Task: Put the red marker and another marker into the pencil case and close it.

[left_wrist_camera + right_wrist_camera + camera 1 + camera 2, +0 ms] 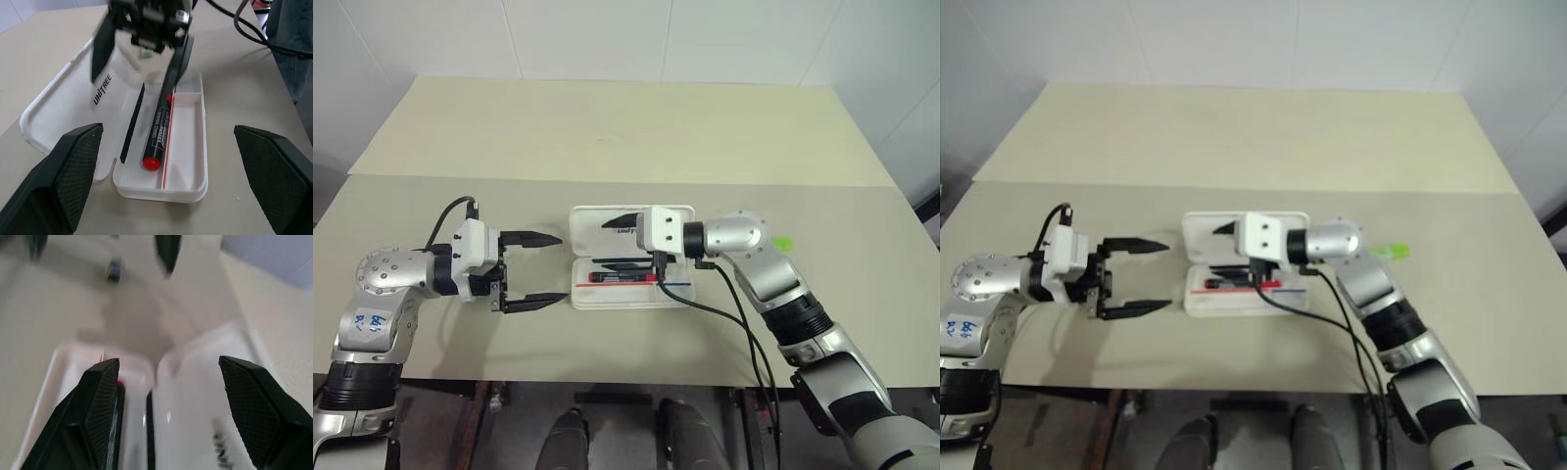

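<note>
A: While everything sits on that broad beige tabletop [607,127], the biggest piece in play is the pencil case [592,297], lying open flat near the front edge, lid folded back away from the robot.

B: And you can read the dark lettering on the inside of that lid in the left wrist view. Where are the arms?

A: One on each side. The left hand [530,270] hovers just beside the case's left end, pointing at it, its two black fingers spread wide with nothing between them.

B: And the right?

A: The right hand [619,241] reaches in from the other side, right over the open case. Its fingers stand apart too, one over the lid, one down over the tray, and they grip nothing.

B: So what's in the tray?

A: The red marker [159,133]! It lies lengthwise in the tray, along the hinge side, red cap end toward the right hand. One right finger hangs over its far end; I can't tell whether it touches.

B: There's a thin red line running beside it?

A: That's a stripe on the case, just next to the marker. A dark strip runs along the hinge as well.

B: And the second one?

A: The green highlighter [782,243] is out on the tabletop, to the right of the case, partly tucked behind the right forearm, well apart from the tray.
</note>
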`<control>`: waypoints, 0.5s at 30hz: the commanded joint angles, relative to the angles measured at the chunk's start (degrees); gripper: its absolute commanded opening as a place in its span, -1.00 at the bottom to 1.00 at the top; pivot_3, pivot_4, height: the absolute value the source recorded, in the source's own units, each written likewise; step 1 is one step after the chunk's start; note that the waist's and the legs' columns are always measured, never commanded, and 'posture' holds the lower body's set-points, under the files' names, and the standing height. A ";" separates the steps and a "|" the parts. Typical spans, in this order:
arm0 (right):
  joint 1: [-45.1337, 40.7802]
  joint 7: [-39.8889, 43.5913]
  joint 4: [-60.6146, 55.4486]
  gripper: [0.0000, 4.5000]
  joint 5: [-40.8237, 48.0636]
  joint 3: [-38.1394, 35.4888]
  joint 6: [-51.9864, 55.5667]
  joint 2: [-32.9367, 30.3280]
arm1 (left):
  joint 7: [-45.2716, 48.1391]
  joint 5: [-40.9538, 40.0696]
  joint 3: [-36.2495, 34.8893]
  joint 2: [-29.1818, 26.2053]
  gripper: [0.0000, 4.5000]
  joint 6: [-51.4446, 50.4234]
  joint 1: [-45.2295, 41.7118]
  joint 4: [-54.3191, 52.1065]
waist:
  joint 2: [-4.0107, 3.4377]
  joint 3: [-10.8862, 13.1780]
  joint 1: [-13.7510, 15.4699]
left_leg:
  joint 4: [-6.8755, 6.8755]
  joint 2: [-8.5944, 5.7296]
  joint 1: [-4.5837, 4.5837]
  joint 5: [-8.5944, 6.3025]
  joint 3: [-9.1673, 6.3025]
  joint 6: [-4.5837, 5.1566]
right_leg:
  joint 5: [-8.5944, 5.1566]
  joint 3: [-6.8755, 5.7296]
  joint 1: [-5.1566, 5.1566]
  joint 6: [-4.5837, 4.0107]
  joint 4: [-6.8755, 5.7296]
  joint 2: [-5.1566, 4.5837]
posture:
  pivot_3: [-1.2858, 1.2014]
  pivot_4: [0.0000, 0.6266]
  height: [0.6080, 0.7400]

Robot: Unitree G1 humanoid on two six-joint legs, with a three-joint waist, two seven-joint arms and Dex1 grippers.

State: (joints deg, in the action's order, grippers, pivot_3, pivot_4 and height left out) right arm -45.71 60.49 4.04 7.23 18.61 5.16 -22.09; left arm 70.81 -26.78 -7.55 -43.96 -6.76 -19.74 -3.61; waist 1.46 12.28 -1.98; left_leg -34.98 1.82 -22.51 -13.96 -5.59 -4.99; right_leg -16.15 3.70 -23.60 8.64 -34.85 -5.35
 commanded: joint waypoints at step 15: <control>14.47 9.69 -11.21 0.99 16.93 -21.79 14.53 -27.65 | 0.76 -0.06 1.26 1.15 1.00 2.82 -1.32 1.63 | 0.01 0.00 0.26 | -0.09 -0.02 0.11 -0.03 0.01 -0.03 | -0.07 -0.02 0.18 -0.08 0.13 -0.02 | 0.03 -0.52 1.00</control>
State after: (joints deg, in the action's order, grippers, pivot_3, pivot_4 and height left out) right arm -30.66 68.53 -11.76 27.08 -1.99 24.66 -48.33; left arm 71.40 -26.71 -6.06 -43.00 -4.95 -20.16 -1.42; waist 1.47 12.28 -1.72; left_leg -35.07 1.80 -22.40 -13.99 -5.57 -5.01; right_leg -16.23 3.69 -23.41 8.53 -34.71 -5.37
